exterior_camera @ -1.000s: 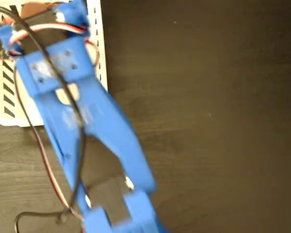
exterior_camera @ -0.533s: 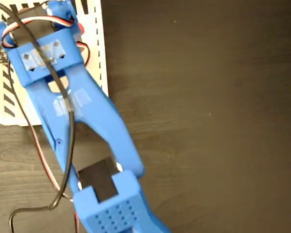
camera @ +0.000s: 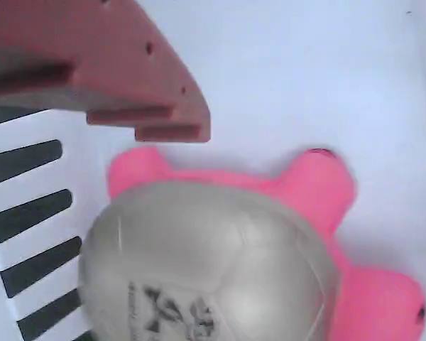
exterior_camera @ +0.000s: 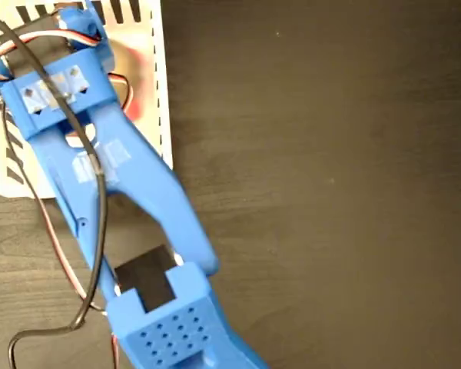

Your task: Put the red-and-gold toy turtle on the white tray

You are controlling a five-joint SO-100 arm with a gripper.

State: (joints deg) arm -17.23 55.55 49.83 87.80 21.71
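The red-and-gold toy turtle (camera: 220, 263) lies inside the white tray (camera: 284, 64).

You see a pink turtle (camera: 319, 206) with a grey-gold shell bearing dark print, a white tray (exterior_camera: 160, 92) with dark slits, and a blue arm (exterior_camera: 131, 184).

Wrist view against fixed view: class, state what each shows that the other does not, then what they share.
Only the wrist view shows the red-and-gold toy turtle clearly: its shell, dark logo and pink legs, lying on the white tray, beside one reddish finger of the tool. Only the fixed view shows the blue arm, its cables and the dark wooden table. Both show the tray's slotted rim.
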